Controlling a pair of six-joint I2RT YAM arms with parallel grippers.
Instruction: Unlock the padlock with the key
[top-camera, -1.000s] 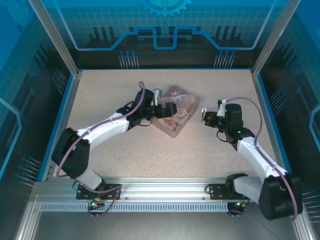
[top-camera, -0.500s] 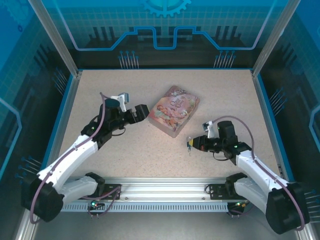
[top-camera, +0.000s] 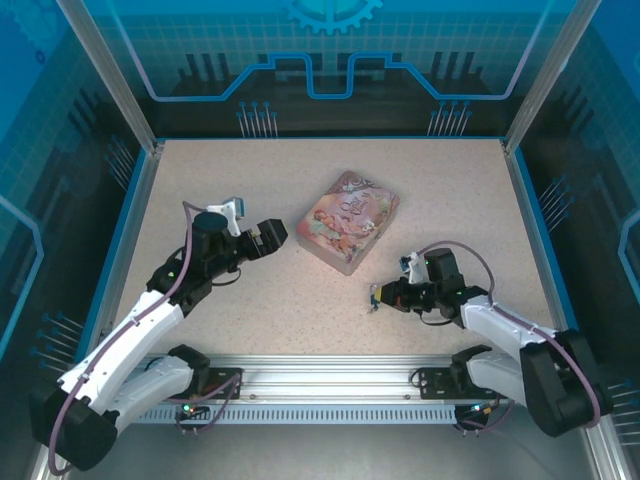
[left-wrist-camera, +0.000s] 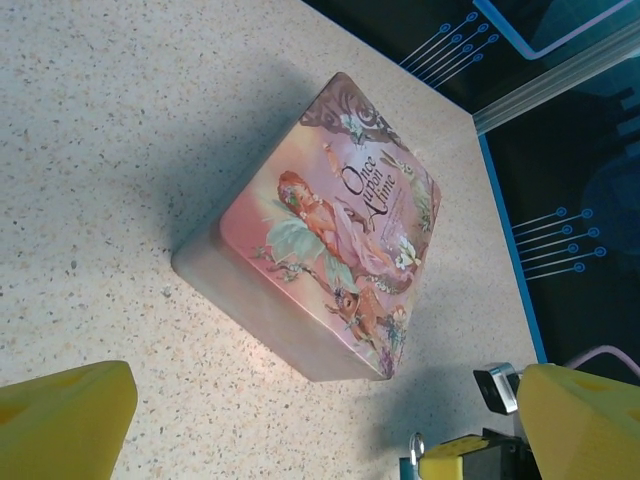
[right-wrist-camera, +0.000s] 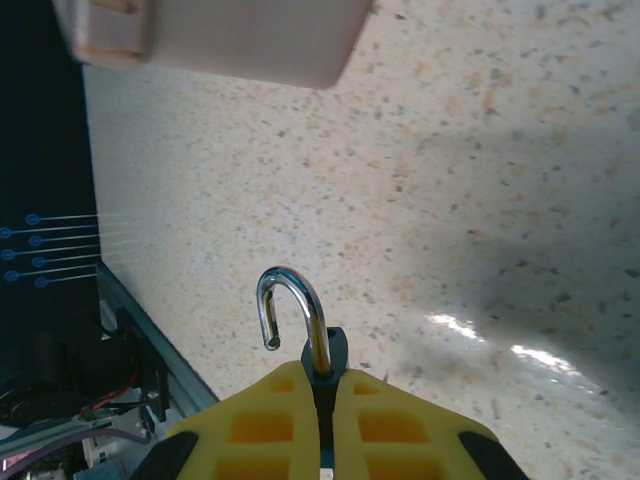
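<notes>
One pair, the left fingers (left-wrist-camera: 60, 415), gapes wide near the tin (left-wrist-camera: 330, 230); right fingers (right-wrist-camera: 260, 430) pinch the padlock (right-wrist-camera: 326, 355), open tabletop (right-wrist-camera: 480, 200) around.

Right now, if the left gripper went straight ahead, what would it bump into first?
Probably the pink illustrated rectangular tin box, straight ahead of the open left gripper, though the gripper's height is hard to judge.

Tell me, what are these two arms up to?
The right gripper is shut on a tiny blue padlock, holding it low over the speckled table. The padlock's shackle looks swung open, with one end free. The left gripper hangs open and empty beside the pink illustrated tin.
</notes>
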